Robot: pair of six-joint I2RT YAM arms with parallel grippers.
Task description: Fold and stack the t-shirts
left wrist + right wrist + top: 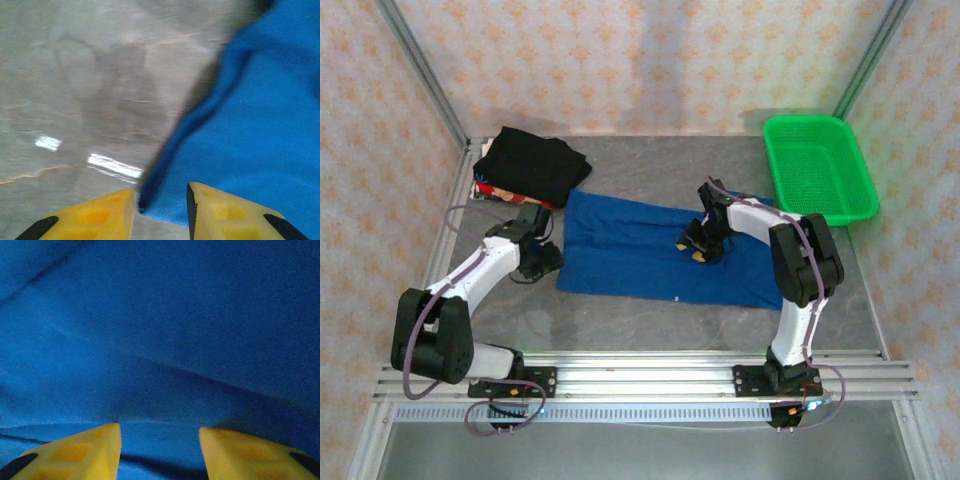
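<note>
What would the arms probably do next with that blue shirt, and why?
Probably the left gripper closes on the left edge of the blue shirt, to fold it over: its jaws stand open with that edge between them. The right gripper, also open, is over the shirt's middle.

L-wrist | I see my left gripper (160, 217) low over the grey table (75, 75), yellow fingertips (95, 217) parted | rolled edge of the blue t-shirt (260, 130) runs down into the gap between them | cloth lies right, bare tabletop left | two glare patches (112, 166) beside the edge
</note>
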